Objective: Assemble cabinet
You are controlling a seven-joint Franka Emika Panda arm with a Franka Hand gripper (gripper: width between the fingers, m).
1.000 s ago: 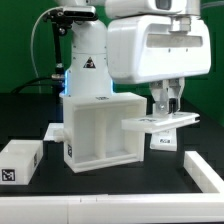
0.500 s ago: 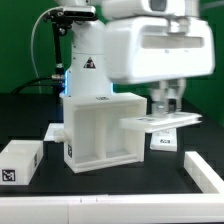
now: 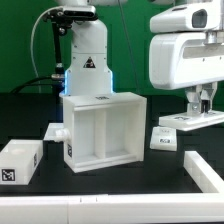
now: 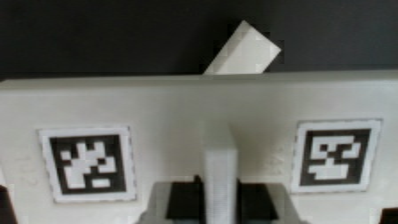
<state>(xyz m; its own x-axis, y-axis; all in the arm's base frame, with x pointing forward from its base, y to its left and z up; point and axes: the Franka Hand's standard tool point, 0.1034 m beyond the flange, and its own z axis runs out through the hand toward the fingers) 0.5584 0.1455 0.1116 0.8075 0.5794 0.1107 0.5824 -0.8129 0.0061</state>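
Clamping jaws on flat tagged panel (image 3: 195, 120), holding it above tabletop (image 3: 120, 182), apart from cabinet (image 3: 100, 128) standing toward exterior view's left; likely needing level carry, squaring panel edge to cabinet before seating

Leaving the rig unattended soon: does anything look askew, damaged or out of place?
Nothing stands out. The cabinet stands upright and intact on the table; the pincer is shut on a flat white panel, held roughly level, clear of the cabinet on the exterior view's right.
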